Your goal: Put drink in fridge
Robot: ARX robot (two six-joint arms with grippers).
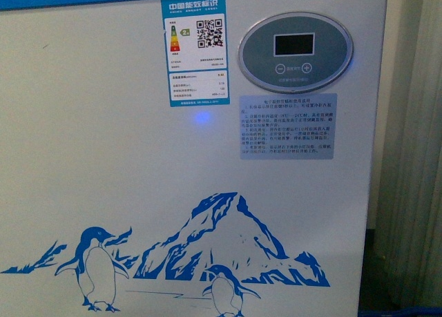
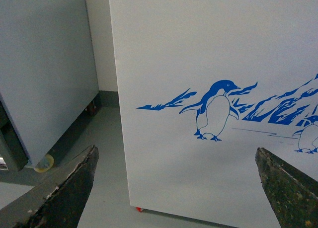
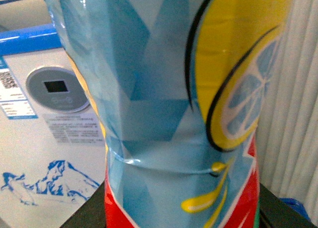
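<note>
Blue-rimmed and white, the fridge (image 1: 103, 158) filled the front view, its lids out of sight. From the left wrist, the left claw (image 2: 175, 156) hung spread and empty before the penguin decal (image 2: 213, 111). From the right wrist, the right claw (image 3: 181, 210) grasped the drink (image 3: 159, 114), outside the fridge and not yet stowed.

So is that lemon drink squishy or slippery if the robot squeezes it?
Probably a bit squishy: the drink narrows at the waist and its wrap has a crease there. It is likely slippery too, since the wrap looks glossy and catches the light. Its sides look round, so it might roll if laid down.
</note>
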